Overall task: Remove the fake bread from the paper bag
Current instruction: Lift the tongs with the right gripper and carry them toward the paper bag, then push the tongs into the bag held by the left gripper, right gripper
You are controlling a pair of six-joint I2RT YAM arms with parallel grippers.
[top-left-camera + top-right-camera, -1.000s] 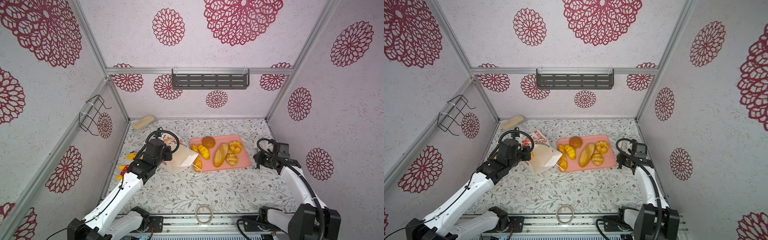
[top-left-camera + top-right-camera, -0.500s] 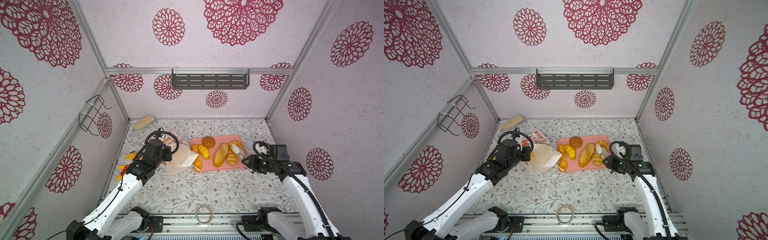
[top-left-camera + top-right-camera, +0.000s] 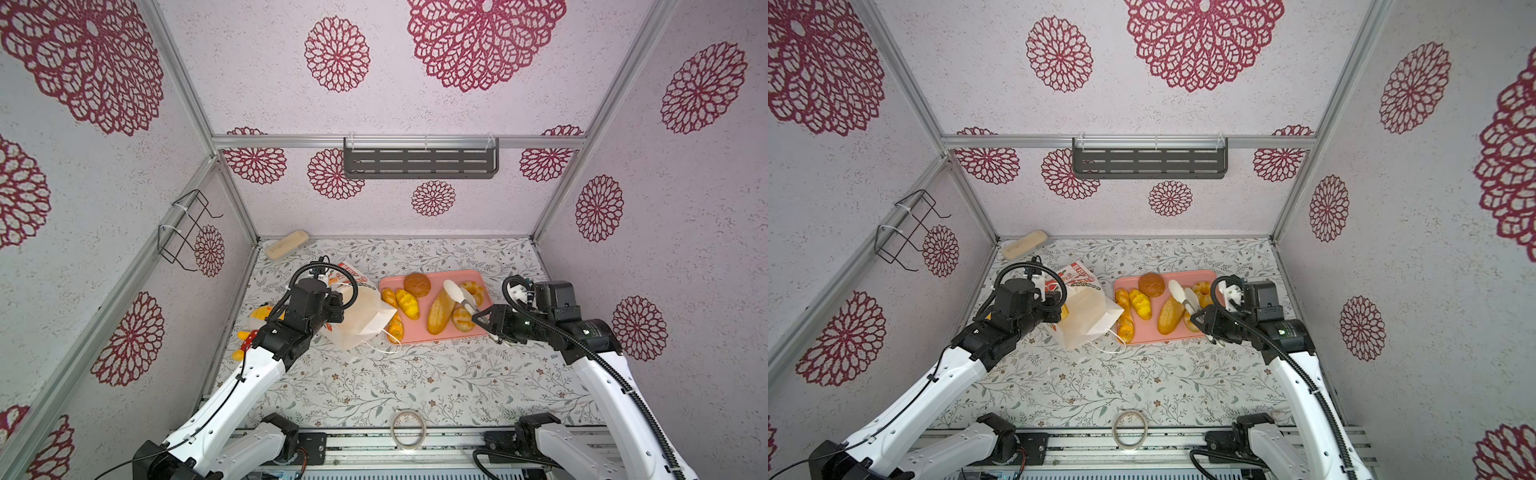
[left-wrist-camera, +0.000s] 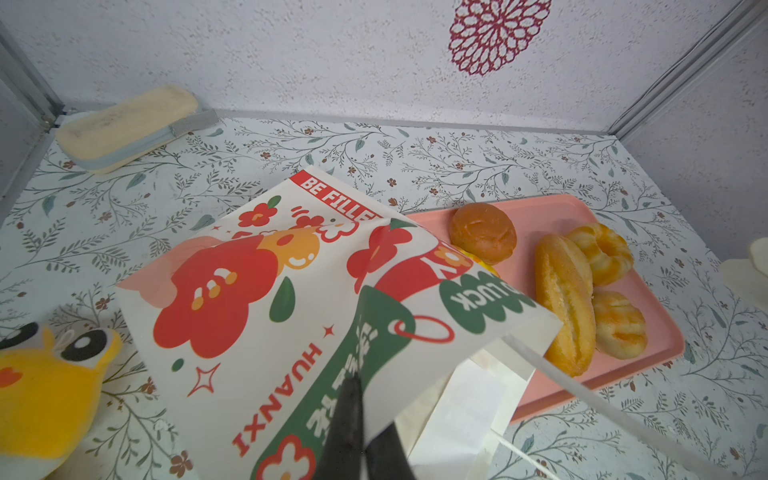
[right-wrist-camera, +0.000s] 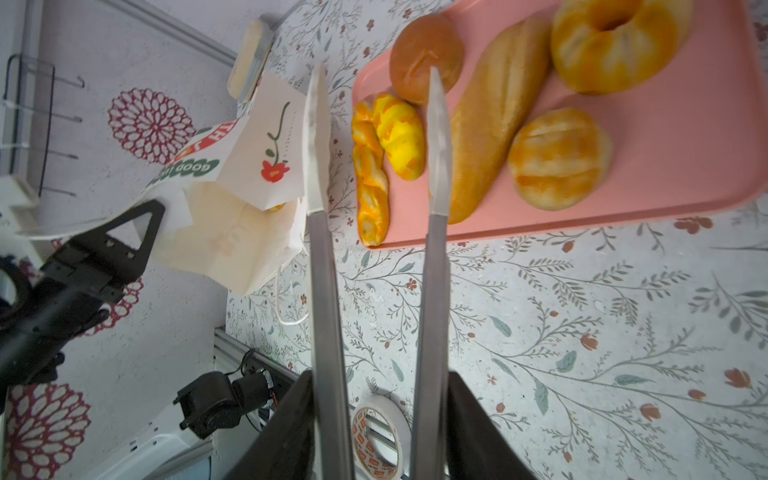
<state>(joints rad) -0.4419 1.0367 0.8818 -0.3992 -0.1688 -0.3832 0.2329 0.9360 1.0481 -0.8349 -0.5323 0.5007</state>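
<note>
Tongs (image 5: 434,266) are hanging open and empty in your right gripper (image 3: 490,328), which is clamping their grey metal arms. Their flat white tips are standing apart above the pink tray (image 5: 685,137). A second ago that arm was sitting back by the tabletop's right edge; it is now reaching in over the tray's front right corner.

Glossy fake bread (image 5: 557,160) is lying on the tray: six moulded pieces, golden to brown, with the braided roll (image 5: 370,187) running along the tray's left edge.

Your left gripper (image 4: 361,432) is pinching the stiff, creased paper bag (image 4: 257,299) as before, holding it tilted near the tabletop's left edge with its mouth turned toward the tray. Something yellow is showing inside the mouth, too small to tell.

Bare floral tabletop is lying open between the tray and the tape roll (image 5: 365,419) at the front edge.
</note>
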